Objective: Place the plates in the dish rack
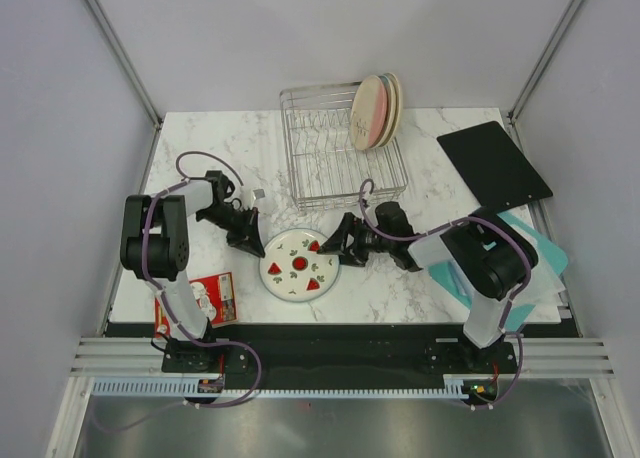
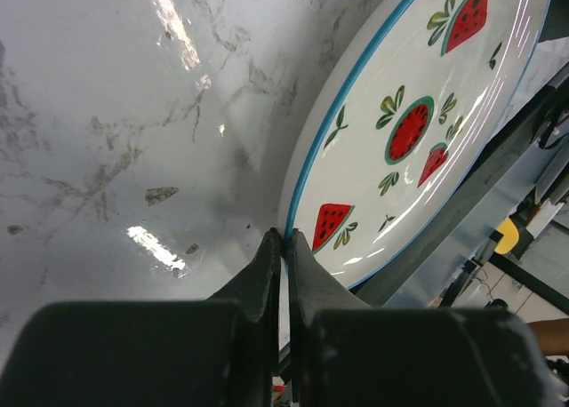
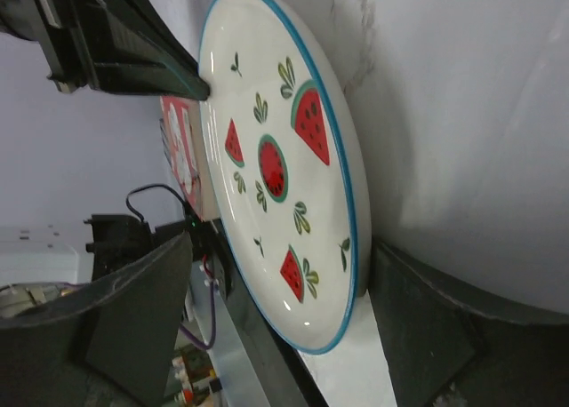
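The small white plate [image 1: 299, 264] with red fruit marks is tilted up on the marble table in front of the dish rack [image 1: 330, 168]. Four plates [image 1: 377, 110] stand on edge at the rack's back right. My left gripper [image 1: 257, 242] is shut, and its tips [image 2: 287, 238] touch the white plate's [image 2: 418, 131] blue left rim. My right gripper [image 1: 337, 246] is open at the plate's right rim. In the right wrist view the plate [image 3: 276, 167] lies between the spread fingers [image 3: 427, 327] of the right gripper [image 3: 283, 247].
A flat black board [image 1: 493, 163] lies at the back right. Pale teal and white sheets [image 1: 530, 268] lie under the right arm. A red-and-white packet [image 1: 212, 298] lies at the front left by the left arm's base.
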`<state>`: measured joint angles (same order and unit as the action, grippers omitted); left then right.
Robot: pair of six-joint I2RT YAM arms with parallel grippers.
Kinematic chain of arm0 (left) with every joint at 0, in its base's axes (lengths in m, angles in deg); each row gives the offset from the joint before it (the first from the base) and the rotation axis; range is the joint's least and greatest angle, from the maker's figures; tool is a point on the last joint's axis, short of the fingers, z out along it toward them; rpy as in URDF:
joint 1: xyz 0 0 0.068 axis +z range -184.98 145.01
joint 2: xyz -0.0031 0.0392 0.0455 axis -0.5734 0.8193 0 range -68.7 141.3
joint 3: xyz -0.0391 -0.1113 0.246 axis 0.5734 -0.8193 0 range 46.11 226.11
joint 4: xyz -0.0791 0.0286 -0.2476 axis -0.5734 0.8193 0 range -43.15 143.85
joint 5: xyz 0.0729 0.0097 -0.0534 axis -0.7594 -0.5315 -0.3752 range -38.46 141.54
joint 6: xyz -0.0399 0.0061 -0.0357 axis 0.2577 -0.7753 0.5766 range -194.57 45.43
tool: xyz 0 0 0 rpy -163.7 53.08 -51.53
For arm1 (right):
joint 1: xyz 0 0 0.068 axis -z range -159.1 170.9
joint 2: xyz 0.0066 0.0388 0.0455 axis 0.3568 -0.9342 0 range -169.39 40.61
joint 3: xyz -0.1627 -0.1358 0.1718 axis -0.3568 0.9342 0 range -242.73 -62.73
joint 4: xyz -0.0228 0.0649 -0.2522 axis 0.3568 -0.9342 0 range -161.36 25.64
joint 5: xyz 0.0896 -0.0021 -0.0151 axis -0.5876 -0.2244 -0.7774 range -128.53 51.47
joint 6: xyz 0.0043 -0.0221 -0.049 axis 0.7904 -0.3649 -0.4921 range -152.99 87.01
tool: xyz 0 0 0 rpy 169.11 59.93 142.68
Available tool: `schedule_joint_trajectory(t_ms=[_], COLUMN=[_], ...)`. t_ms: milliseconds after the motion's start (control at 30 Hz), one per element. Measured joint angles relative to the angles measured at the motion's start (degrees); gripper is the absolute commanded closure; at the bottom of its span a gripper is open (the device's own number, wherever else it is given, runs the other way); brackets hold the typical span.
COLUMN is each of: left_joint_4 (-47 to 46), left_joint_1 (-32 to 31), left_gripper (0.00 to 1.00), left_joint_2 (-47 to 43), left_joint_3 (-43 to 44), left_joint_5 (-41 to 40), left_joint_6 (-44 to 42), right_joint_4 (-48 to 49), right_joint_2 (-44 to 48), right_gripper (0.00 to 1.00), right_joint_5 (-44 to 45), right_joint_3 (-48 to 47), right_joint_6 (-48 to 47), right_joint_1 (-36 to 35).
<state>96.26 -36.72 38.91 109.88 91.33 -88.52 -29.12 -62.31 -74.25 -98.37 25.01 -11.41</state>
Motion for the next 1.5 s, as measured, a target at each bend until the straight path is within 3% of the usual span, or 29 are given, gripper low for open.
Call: schedule_joint_trajectory(t_ms=[400,567,667,767,800,867,900,1000,1167,1300,1500], left_joint_4=[-0.07,-0.17,-0.22,-0.20,-0.22,-0.17,0.13,0.15,0.48,1.70,1.25], left_joint_1=[0.33,-0.87,-1.05,-1.07,-1.09,-1.33,-1.38,-1.70,-0.76,4.11,9.64], left_gripper=[0.98,0.98,0.98,0.98,0.96,0.90,0.81,0.62,0.51,0.33,0.31], left_joint_2=[0.02,0.02,0.02,0.02,-0.02,-0.20,-0.59,-2.10,-8.39,-15.34,-26.16], left_joint_3=[-1.11,-1.40,-1.81,-2.16,-2.25,-2.36,-2.54,-2.78,-2.62,-0.17,6.82], left_joint_5=[0.76,0.63,0.66,0.70,0.72,0.31,0.07,-0.07,-1.07,-3.21,-7.96], left_joint_6=[0.39,0.39,0.39,0.42,0.46,0.50,0.59,1.18,2.16,1.73,1.14], right_joint_4=[3.91,3.78,3.21,1.57,0.15,-2.84,-3.69,-10.99,-28.46,-45.68,-62.71], right_joint_2=[-2.25,-3.04,-3.17,-3.10,-2.99,-2.69,-1.90,1.77,7.43,11.87,15.19], right_gripper=[0.23,0.33,0.44,0.69,0.84,0.99,1.00,1.00,1.00,1.00,1.00], right_joint_5=[-0.22,0.24,0.72,1.16,1.44,1.11,0.33,0.81,0.94,1.27,3.15], right_joint_3=[0.35,-0.15,-0.22,-0.22,-0.22,-0.22,-0.24,-1.88,-8.22,-17.33,-39.69], right_joint_6=[4.20,4.66,4.52,3.28,2.43,1.53,0.48,-4.50,-18.23,-30.56,-43.76], right_joint_1=[-5.40,-7.32,-7.85,-8.00,-8.02,-8.00,-7.69,-7.17,-6.01,-5.29,-4.79])
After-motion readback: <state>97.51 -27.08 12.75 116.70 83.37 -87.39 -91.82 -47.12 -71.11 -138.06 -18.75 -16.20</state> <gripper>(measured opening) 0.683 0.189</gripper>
